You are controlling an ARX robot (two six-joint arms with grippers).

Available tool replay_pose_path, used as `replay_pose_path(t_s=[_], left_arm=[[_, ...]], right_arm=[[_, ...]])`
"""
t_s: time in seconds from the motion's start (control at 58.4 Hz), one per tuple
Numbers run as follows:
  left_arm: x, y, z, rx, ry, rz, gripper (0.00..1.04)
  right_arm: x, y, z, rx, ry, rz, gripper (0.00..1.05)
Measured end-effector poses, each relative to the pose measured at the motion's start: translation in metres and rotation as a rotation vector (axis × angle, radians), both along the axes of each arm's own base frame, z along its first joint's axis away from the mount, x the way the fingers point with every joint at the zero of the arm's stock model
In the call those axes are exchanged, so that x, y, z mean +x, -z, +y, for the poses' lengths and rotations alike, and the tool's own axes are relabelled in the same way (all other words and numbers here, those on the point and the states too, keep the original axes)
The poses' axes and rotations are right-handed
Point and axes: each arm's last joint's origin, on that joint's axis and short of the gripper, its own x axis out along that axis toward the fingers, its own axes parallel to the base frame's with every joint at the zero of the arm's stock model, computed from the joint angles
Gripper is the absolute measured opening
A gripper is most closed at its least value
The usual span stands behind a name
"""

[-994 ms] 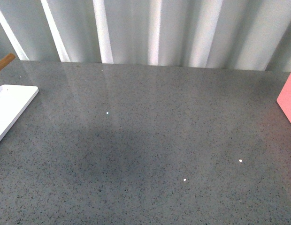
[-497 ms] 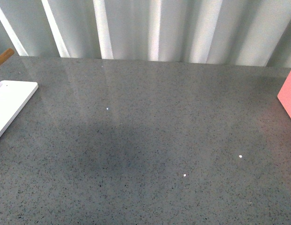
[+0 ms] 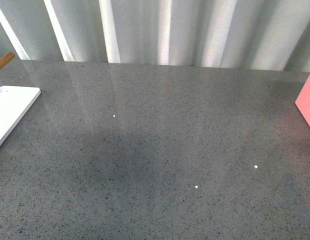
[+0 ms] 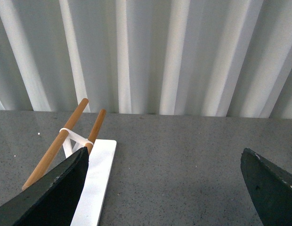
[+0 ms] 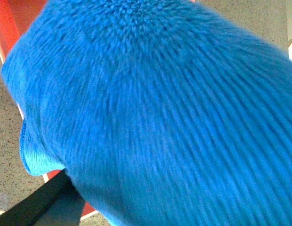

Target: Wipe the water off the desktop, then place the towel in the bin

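I am looking out over the desk, a wide speckled grey top that fills my front view with neither of my arms showing on it; I cannot make out any water on it from here, only a few tiny white flecks. Off at its right edge a pink-red bin is just poking in, and that is the side my right arm is working on. The towel is filling nearly all of my right wrist view, hanging right against the camera, with a red edge of the bin showing just behind it, so I judge it is close by the bin; whether my right claw is closed on it or opening I cannot tell, the cloth is hiding the jaws. My left claw is hanging wide open and empty, near a white board with a rack of two wooden rods, well away from the towel.
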Motion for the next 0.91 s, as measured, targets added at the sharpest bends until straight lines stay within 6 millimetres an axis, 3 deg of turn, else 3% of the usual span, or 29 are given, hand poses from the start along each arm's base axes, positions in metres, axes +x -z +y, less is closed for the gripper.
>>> replay_pose_path(t_s=[0.514, 0.6, 0.668, 0.771, 0.908], left_arm=[[0.000, 0.000, 0.000, 0.000, 0.000, 0.000, 0.98], [0.000, 0.000, 0.000, 0.000, -0.005, 0.000, 0.98], [0.000, 0.000, 0.000, 0.000, 0.000, -0.002, 0.98], [0.000, 0.000, 0.000, 0.000, -0.001, -0.002, 0.98], [0.000, 0.000, 0.000, 0.000, 0.000, -0.002, 0.98]], right_arm=[[0.000, 0.001, -0.001, 0.031, -0.005, -0.050, 0.96], [-0.017, 0.031, 0.009, 0.327, -0.258, -0.602, 0.75], [-0.036, 0.040, 0.023, 0.299, -0.447, -0.934, 0.59], [-0.057, 0.037, 0.034, 0.225, -0.524, -1.135, 0.42], [-0.079, 0.051, 0.043, 0.219, -0.528, -1.149, 0.18]])
